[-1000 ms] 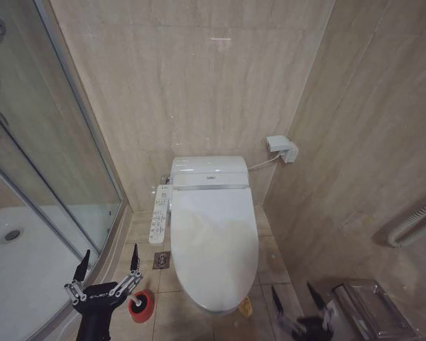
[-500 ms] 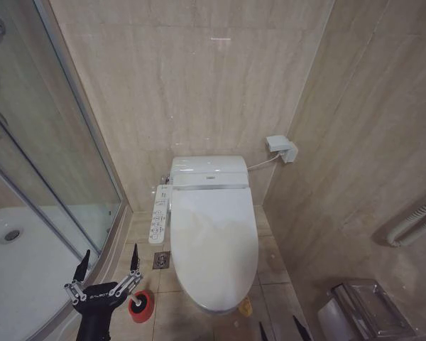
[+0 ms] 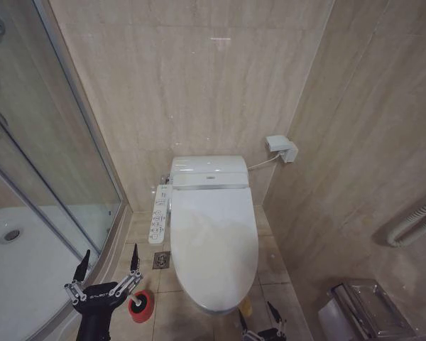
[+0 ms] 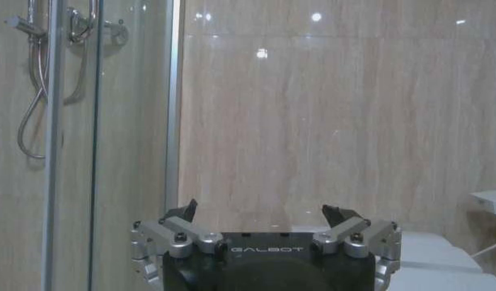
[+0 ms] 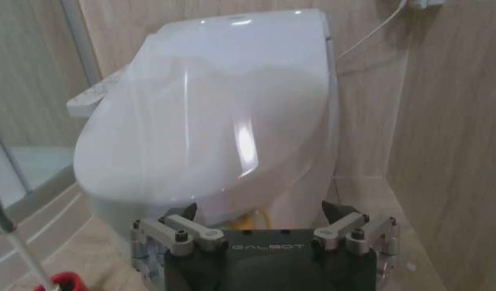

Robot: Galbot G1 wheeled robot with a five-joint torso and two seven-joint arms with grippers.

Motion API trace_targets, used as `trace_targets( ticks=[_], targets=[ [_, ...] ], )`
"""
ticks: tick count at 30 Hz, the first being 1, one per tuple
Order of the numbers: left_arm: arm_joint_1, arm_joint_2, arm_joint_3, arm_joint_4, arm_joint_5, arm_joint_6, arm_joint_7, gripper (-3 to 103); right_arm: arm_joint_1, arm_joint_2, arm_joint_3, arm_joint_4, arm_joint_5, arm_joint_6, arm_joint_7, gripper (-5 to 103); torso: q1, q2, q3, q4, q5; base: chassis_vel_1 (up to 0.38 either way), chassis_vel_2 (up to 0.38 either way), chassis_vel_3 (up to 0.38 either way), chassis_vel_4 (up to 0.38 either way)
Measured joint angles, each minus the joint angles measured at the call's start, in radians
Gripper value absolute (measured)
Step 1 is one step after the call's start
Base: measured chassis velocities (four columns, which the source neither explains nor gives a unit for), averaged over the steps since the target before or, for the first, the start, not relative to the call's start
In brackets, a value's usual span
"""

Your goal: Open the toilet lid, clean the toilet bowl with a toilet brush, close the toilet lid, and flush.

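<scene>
standing against the tiled back wall, toilet bowl [image 3: 214, 302] with toilet lid [image 3: 213, 245] down flat over it, glossy white, closed. yellow loop [image 3: 246, 307] at the lid's front rim, hanging toward the floor on the robot's right side of the bowl; in the right wrist view it shows under the lid's front edge [image 5: 260, 217]. control panel [image 3: 159, 214] fixed along the toilet's left flank. floor drain [image 3: 162, 260] in the tile just left of the bowl.

toilet brush [image 3: 134, 301]: seated upright in the red brush holder [image 3: 141, 306] on the floor, left of the bowl's front; thin white handle rising from the holder in the right wrist view [image 5: 13, 237]; bristle head hidden inside the holder.

left gripper [image 3: 108, 263]: low at the left, just above and beside the red holder, near the shower tray's curved edge; jaws spread wide, nothing between them. left wrist view has the same jaws apart and empty [image 4: 264, 215], facing the wall and glass shower door [image 4: 78, 145].

right gripper [image 3: 258, 320]: at the lower edge of the head view, in front of the bowl, close to the yellow loop; jaws open, holding nothing. right wrist view places it [image 5: 260, 212] just before the lid's front, not touching.

wall box [image 3: 282, 148] with cable, right of the tank. metal paper holder [image 3: 369, 309] on the right wall.
</scene>
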Motion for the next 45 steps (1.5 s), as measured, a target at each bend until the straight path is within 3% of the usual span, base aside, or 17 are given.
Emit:
trace_targets(
  ticks=[27, 45],
  targets=[
    [0.0, 0.0, 0.0, 0.0, 0.0, 0.0, 0.0, 100, 0.146, -0.066, 0.024, -0.159, -0.008, -0.023, 0.017, 100, 0.0, 0.0, 0.0, 0.0002, 0.0001, 0.0, 0.0, 0.0, 0.0],
    [0.0, 0.0, 0.0, 0.0, 0.0, 0.0, 0.0, 100, 0.201, -0.071, 0.004, -0.216, -0.005, -0.039, 0.006, 100, 0.0, 0.0, 0.0, 0.0001, 0.0, 0.0, 0.0, 0.0, 0.0]
  ],
)
